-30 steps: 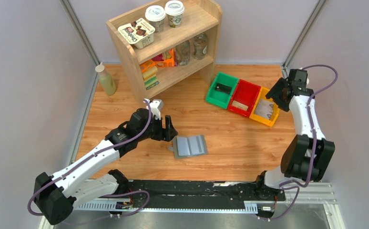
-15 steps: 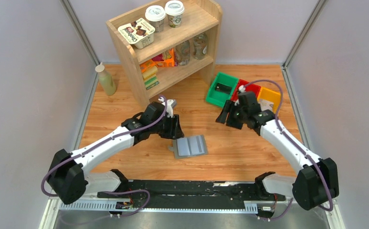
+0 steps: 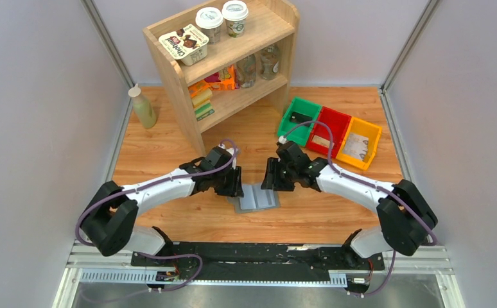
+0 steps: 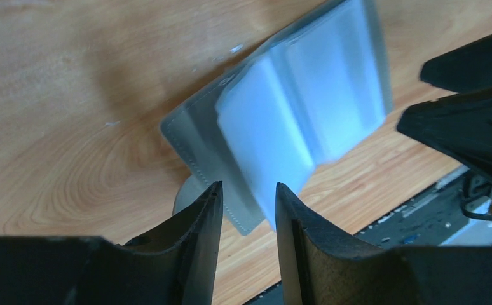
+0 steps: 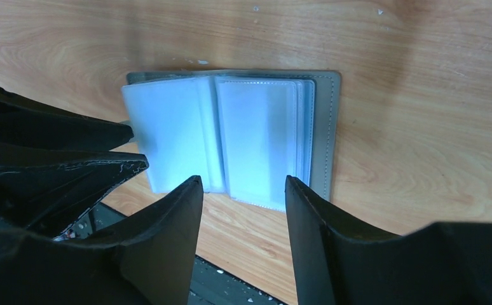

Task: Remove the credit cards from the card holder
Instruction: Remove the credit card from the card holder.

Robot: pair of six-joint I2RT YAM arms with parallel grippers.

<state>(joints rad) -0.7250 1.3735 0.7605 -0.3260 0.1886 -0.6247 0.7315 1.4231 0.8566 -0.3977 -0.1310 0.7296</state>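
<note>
As both arms lean in over the middle of the table (image 3: 162, 160), the step in hand looks like the approach to the card holder (image 3: 257, 197), which lies open and flat like a spread book toward the front, its pale blue sleeves (image 5: 256, 133) facing up. At its left edge the left gripper (image 3: 233, 182) hangs low, jaws parted by a narrow gap through which a sleeve's edge shows; nothing looks clamped, though that wrist view is blurred. Just to the right, the right gripper (image 3: 272, 176) hovers above the right-hand leaf, jaws spread wider and empty. No credit cards can be made out inside the sleeves, so I cannot tell whether any are in there. The next move probably calls for one side to pin the cover while the other nips a card's edge and draws it out along its sleeve, a fine pinch on thin, slippery stuff. The two grippers stand very near each other and could knock together, and the light holder may slide or fold. Farther off stand a bottle (image 3: 143, 107) at the back left, a wooden shelf (image 3: 188, 96) topped with cups (image 3: 222, 19), then a green bin (image 3: 289, 131), a red bin (image 3: 343, 117) and a yellow bin (image 3: 375, 129) on the right, all well apart from the work
</note>
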